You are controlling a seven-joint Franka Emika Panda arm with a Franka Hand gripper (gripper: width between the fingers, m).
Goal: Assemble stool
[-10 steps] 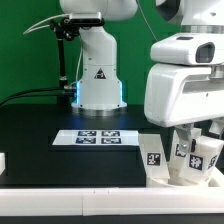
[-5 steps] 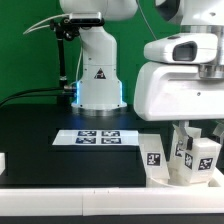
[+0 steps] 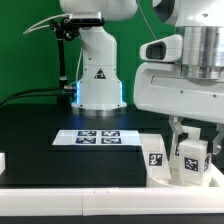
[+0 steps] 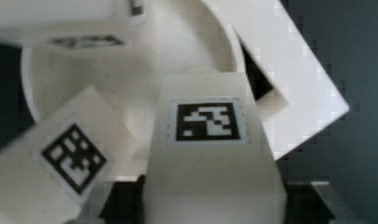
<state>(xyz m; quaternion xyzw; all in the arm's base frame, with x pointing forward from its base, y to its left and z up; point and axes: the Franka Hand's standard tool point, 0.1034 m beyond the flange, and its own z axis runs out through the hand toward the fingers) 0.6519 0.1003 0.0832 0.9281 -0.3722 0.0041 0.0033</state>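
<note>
With the seat (image 3: 170, 172) at 4 o'clock on the table (image 3: 40, 125), legs standing in it, the gripper (image 3: 191, 130) clamps one tagged leg (image 4: 211, 150) upright; assembly appears well advanced, though final seating remains unconfirmed.

We take this for a robotics lab. We see a white robot arm base (image 3: 98, 75) bolted at the back edge of a black table (image 3: 35, 125), a blue light glowing at its foot, with cables (image 3: 35, 93) trailing off behind it. A plain green backdrop (image 3: 25, 60) closes the scene. The marker board (image 3: 98, 137) with printed square tags lies flat on the table, and a white bar (image 3: 70, 190) edges the front.
</note>
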